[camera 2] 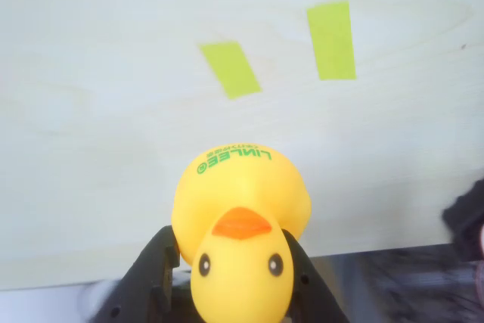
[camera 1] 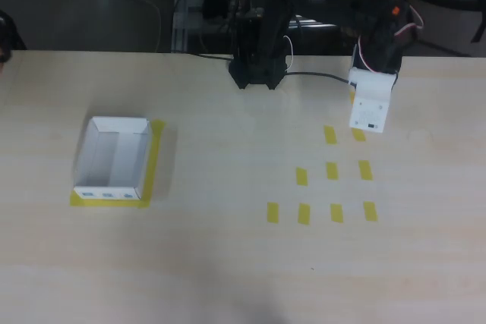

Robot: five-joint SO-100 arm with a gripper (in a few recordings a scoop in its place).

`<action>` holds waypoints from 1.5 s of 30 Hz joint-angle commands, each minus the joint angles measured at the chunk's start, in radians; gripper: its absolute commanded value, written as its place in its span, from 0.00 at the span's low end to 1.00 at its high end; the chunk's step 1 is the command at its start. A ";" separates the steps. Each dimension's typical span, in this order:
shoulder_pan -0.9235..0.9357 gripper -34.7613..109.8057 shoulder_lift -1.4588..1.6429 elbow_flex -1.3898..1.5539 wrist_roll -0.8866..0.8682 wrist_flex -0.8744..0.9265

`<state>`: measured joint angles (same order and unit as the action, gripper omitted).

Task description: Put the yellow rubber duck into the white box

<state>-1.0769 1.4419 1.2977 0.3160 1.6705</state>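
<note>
The gripper [camera 2: 227,277] clasps the yellow rubber duck [camera 2: 242,217] by its head; the white box [camera 1: 114,158] sits well apart, left of the gripper in the overhead view

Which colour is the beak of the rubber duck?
Orange, on the yellow rubber duck; the wrist view shows it best.

black arm reaches from its base toward the right in the overhead view, white tool [camera 1: 370,111] angled downward, its dark fingers [camera 2: 155,277] clamped shut on a load.
</note>
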 commanded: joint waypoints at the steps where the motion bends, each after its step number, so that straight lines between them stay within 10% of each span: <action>1: 0.118 0.24 0.216 -0.179 -0.006 0.029; 21: 0.713 0.24 0.436 -0.554 -0.041 -0.110; 45: 1.402 0.24 1.124 0.426 -0.038 -0.621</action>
<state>0.2010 2.4820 1.5831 0.2286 1.0953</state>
